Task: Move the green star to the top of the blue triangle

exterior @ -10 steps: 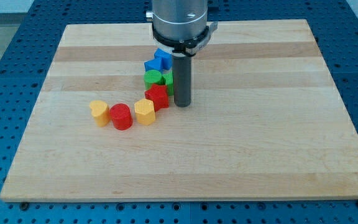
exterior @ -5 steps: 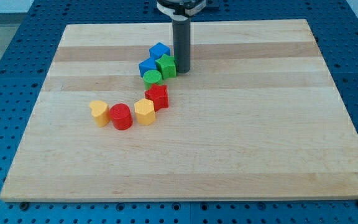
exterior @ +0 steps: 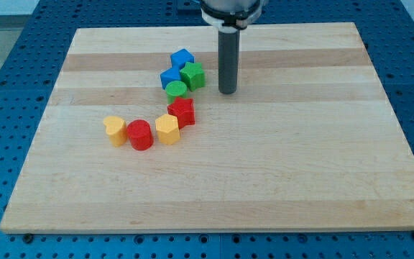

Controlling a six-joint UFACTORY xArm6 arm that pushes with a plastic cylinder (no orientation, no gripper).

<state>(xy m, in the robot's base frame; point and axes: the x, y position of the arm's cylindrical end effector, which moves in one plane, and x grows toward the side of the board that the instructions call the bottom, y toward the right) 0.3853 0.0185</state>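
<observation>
The green star (exterior: pixel 192 75) sits upper-middle on the wooden board (exterior: pixel 300 173). It touches a blue block (exterior: pixel 169 76) on its left, a second blue block (exterior: pixel 182 58) sits just above them, and a green cylinder (exterior: pixel 176 89) lies below. I cannot tell which blue block is the triangle. My tip (exterior: pixel 226 92) is down on the board to the right of the green star, a small gap apart, touching no block.
A red star (exterior: pixel 182 111), a yellow hexagon-like block (exterior: pixel 167 129), a red cylinder (exterior: pixel 140 134) and a yellow heart (exterior: pixel 114 130) form a curved row below the cluster, running to the view's lower left.
My tip went up from beside the red star and pushed the green star up beside the blue blocks. It has since slid right and slightly down, off the star.
</observation>
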